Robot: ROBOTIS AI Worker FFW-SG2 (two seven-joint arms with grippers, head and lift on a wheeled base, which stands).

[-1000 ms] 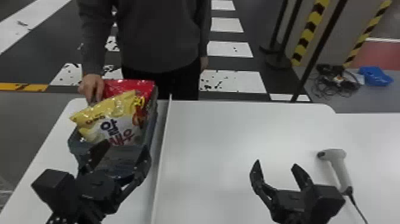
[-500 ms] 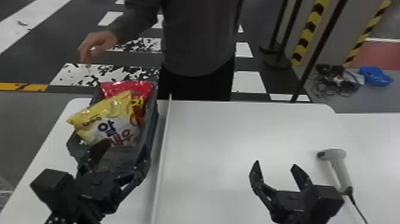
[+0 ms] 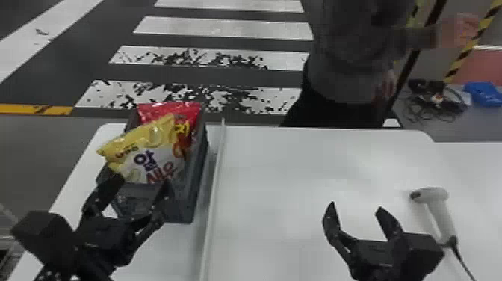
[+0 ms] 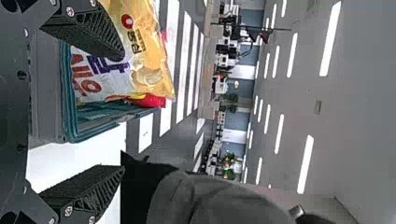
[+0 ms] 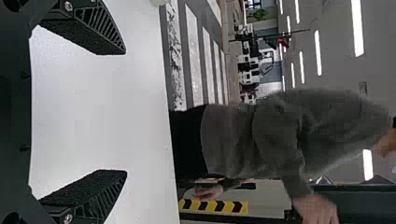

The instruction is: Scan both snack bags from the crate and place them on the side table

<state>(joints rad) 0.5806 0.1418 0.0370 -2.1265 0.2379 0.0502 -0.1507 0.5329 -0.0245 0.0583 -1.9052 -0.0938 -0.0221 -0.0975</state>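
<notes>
Step in hand, as judged: start of the first pick. Both bags are held in the crate [image 3: 188, 209], the yellow-and-white snack bag [image 3: 149, 149] in front of and partly over the red snack bag [image 3: 168, 108]. The left gripper [image 3: 141, 181] is seen at the near end of the crate, its jaws apart and empty. The right gripper [image 3: 356, 206] is seen over the middle of the work area, jaws likewise apart, nothing held. The scanner [image 3: 442, 220] lies near it, ungripped, its cord [image 3: 461, 258] run toward the near edge.

Next move, estimated: the front bag is to be straddled by the left jaws and lifted clear, and the scanner is to be taken up by the right. A light pinch is advised, as the film may slip or crumple and the red bag may be dragged along.

Surface: white counter [image 3: 280, 168], rounded far corner, divided by a raised pale strip [image 3: 214, 187] beside the crate. A second white surface [image 3: 474, 164] is noted at the right; whether the side table is meant by it cannot be confirmed.

Room: dark floor marked with worn white stripes [image 3: 224, 30]; loose cables [image 3: 435, 101] and a blue bundle [image 3: 483, 93] are noted beyond the counter.
</notes>
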